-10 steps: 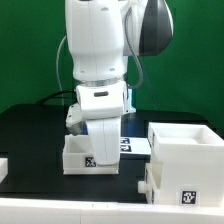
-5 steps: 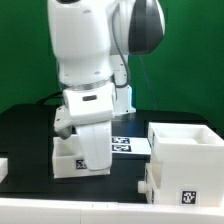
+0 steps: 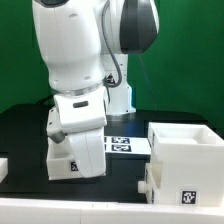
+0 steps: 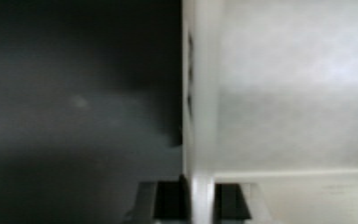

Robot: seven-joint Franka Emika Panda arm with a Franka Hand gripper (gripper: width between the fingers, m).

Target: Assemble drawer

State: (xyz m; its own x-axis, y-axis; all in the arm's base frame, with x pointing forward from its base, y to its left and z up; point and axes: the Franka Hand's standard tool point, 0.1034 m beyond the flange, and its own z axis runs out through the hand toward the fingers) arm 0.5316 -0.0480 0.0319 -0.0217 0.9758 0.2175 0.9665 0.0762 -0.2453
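We see the black table [image 3: 30,135] spread across the scene, with a green wall [image 3: 195,70] behind it. The white robot arm [image 3: 75,60] fills much of the exterior view, bent low over the table toward that view's left. On the exterior view's right stands the big cube-like housing of the drawer [image 3: 185,160], open at the top, with a black-and-white tag on its front face. A lower white part sits tight against its near side; we cannot tell whether the two are joined. Behind it, lying flat on the table between arm and housing, is the marker board [image 3: 125,145]. Under the arm sits a small tray [image 3: 70,165], a shallow white box with a tag on its front, resting on the table well apart from the housing. The hand [image 3: 82,150] reaches down onto this tray, its body covering most of the tray's near wall. In the wrist view a thin white wall of the tray [image 4: 197,110] runs straight down between the two dark fingers [image 4: 158,200], one on each side of it and close against it, so we judge the hand closed on the tray wall.
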